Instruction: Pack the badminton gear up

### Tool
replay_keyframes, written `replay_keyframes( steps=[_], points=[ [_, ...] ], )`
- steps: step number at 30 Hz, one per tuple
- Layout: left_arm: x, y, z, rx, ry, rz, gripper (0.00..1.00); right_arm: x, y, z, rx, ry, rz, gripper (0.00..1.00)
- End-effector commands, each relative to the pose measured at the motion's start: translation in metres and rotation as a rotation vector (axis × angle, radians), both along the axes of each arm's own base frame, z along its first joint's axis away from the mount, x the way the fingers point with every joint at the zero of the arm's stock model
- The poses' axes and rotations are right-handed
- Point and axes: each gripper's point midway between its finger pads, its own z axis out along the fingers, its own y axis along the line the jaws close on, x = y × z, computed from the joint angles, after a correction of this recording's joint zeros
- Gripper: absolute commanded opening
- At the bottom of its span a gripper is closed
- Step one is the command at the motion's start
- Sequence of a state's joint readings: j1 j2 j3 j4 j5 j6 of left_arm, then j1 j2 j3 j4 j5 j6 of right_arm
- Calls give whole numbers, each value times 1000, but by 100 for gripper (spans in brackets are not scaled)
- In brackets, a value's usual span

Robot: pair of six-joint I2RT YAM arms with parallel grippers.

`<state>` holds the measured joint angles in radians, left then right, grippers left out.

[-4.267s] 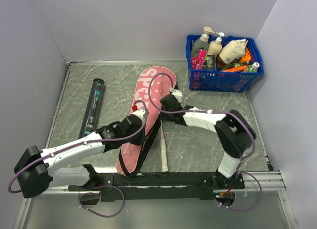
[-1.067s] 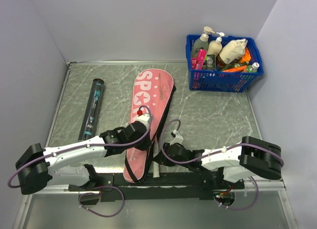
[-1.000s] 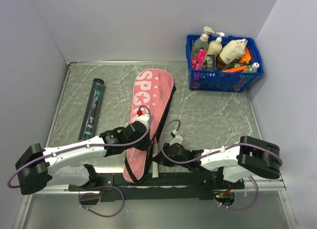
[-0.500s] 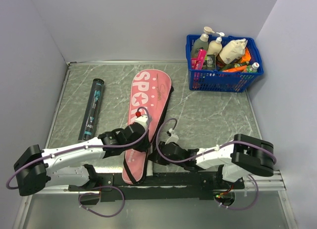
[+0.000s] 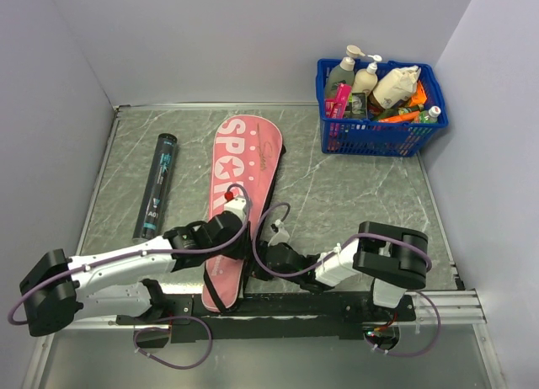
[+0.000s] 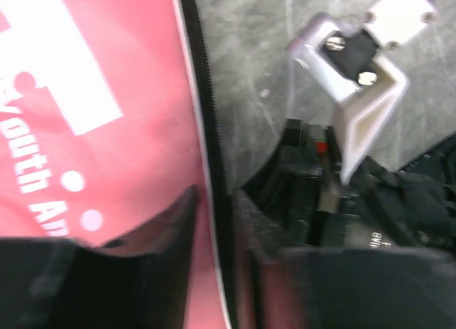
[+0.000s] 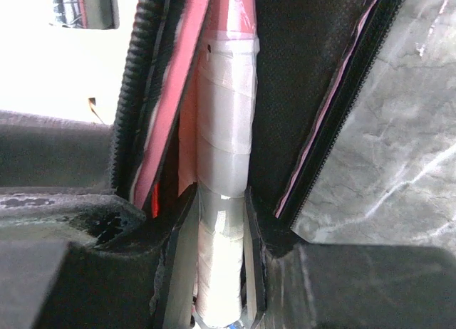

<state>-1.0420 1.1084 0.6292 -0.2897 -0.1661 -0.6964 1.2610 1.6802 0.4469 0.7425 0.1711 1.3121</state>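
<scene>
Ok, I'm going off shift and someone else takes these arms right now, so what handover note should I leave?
Left gripper: slightly open around the zip edge of the long pink racket cover.
Right gripper: shut on a white taped racket handle, which runs into the cover's open mouth.
Slim black tube: lying on the table left of the cover, apart from both grippers.
Left to do: finish sliding the handle in, pack the tube, zip up. Second racket, shuttlecocks: not visible.

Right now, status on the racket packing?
Right fingers shut on white racket handle, part inside pink cover. Left fingers parted around cover's zipper edge. Black tube outside. Nothing in the way.
</scene>
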Motion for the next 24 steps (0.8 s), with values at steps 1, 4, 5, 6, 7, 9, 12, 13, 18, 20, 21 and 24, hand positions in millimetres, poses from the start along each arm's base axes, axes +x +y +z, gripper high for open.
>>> replay_keyframes(
  steps=[1, 4, 5, 6, 7, 9, 12, 13, 18, 20, 21, 24],
  points=[
    [-6, -7, 17, -92, -3, -2, 46, 8, 13, 21, 80, -46, -17, 0],
    [3, 15, 22, -24, -42, 83, 59, 7, 11, 17, 69, -42, -23, 0],
    [16, 24, 33, 0, -95, 153, 61, 7, 10, 15, 65, -41, -25, 0],
    [18, 34, 38, 17, -104, 197, 92, 7, 10, 13, 65, -38, -24, 0],
    [22, 44, 43, 40, -123, 244, 96, 7, 9, 12, 63, -39, -25, 0],
    [29, 67, 51, 105, -157, 338, 96, 6, 9, 9, 60, -35, -25, 0],
    [33, 94, 49, 201, -167, 461, 96, 7, 9, 7, 58, -36, -27, 0],
    [33, 100, 47, 229, -159, 492, 96, 7, 9, 7, 56, -39, -26, 0],
    [30, 113, 30, 240, -98, 581, 96, 8, 5, 6, 35, -50, -29, 0],
    [30, 120, 17, 211, -45, 597, 96, 8, 3, 8, 35, -57, -30, 0],
    [37, 121, 24, 130, -49, 632, 99, 7, 1, 7, 32, -59, -29, 0],
    [38, 130, 24, 33, -21, 689, 75, 7, -4, 6, 30, -65, -31, 0]
  ],
)
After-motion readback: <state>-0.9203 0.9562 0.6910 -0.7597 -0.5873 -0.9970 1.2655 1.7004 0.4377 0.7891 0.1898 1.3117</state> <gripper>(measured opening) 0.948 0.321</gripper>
